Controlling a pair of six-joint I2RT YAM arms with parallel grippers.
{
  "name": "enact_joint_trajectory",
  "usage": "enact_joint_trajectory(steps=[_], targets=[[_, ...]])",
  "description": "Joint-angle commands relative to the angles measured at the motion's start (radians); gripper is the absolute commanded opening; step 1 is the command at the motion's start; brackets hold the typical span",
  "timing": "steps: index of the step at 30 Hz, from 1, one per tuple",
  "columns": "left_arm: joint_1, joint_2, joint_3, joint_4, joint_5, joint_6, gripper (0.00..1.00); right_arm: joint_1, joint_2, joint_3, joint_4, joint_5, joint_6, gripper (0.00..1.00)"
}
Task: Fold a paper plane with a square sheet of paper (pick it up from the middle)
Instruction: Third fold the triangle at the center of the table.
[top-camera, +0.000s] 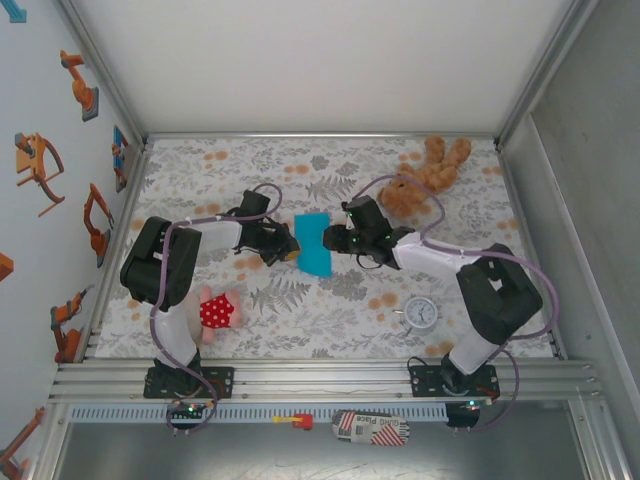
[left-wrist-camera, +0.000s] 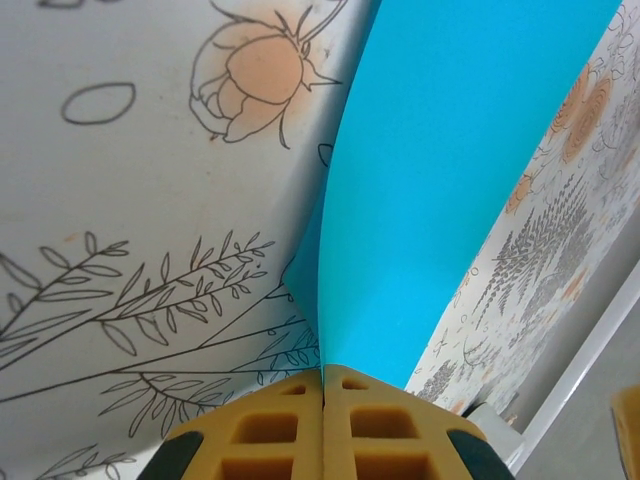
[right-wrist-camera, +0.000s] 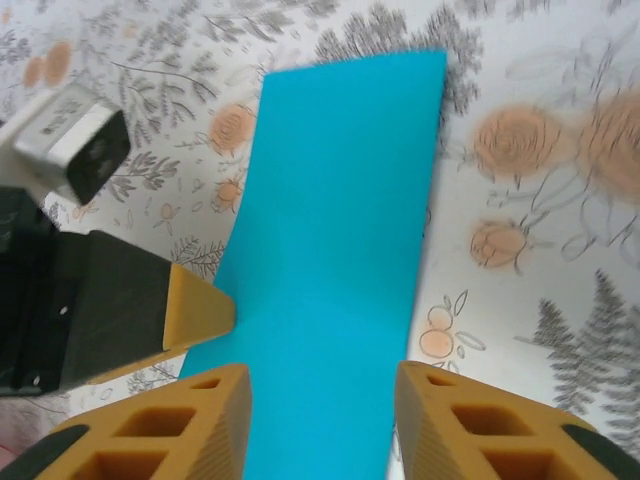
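Note:
The turquoise sheet of paper (top-camera: 313, 243) lies mid-table as a narrow upright rectangle. My left gripper (top-camera: 288, 248) is at its left edge. In the left wrist view the left gripper (left-wrist-camera: 323, 372) is shut on the paper (left-wrist-camera: 450, 180), which rises from the pinch in a curve. My right gripper (top-camera: 336, 240) is at the paper's right side. In the right wrist view the right gripper (right-wrist-camera: 320, 385) is open, one jaw on each side of the paper (right-wrist-camera: 340, 200), and a left fingertip (right-wrist-camera: 195, 310) touches the paper's edge. A paper plane is out of view.
A brown teddy bear (top-camera: 425, 172) lies at the back right of the floral table (top-camera: 200, 170). A small round white clock (top-camera: 421, 313) sits front right. A pink toy with a red polka-dot cloth (top-camera: 216, 311) lies front left beside the left arm.

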Motion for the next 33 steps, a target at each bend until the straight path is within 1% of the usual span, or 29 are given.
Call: enact_joint_trajectory(steps=[1,5,8,9,11,14,18,22,26,30,33], targets=[[0.0,-0.041,0.033,-0.045,-0.005,-0.036,0.05,0.055,-0.062,-0.076,0.06,0.129,-0.19,0.49],[-0.002,-0.044,0.039,-0.051,-0.004,-0.048,0.05,0.115,-0.095,-0.11,0.107,0.181,-0.308,0.62],[-0.004,-0.041,0.045,-0.053,0.001,-0.053,0.04,0.167,-0.078,-0.107,0.12,0.227,-0.383,0.75],[-0.004,-0.039,0.048,-0.057,0.002,-0.053,0.04,0.185,-0.064,-0.1,0.116,0.239,-0.403,0.78],[-0.005,-0.038,0.049,-0.058,0.005,-0.058,0.04,0.221,-0.04,-0.098,0.131,0.276,-0.445,0.8],[-0.006,-0.036,0.052,-0.063,0.007,-0.061,0.04,0.263,0.004,-0.091,0.16,0.29,-0.508,0.78],[-0.007,-0.036,0.052,-0.072,0.004,-0.06,0.04,0.311,0.068,-0.074,0.186,0.339,-0.587,0.75],[-0.007,-0.037,0.053,-0.074,0.005,-0.062,0.04,0.321,0.109,-0.072,0.208,0.36,-0.612,0.69],[-0.006,-0.036,0.054,-0.076,0.009,-0.061,0.04,0.321,0.126,-0.076,0.242,0.383,-0.634,0.6],[-0.009,-0.034,0.053,-0.078,0.009,-0.062,0.04,0.321,0.129,-0.083,0.279,0.367,-0.681,0.48],[-0.008,-0.035,0.053,-0.079,0.01,-0.06,0.04,0.321,0.118,-0.101,0.311,0.366,-0.696,0.42]])
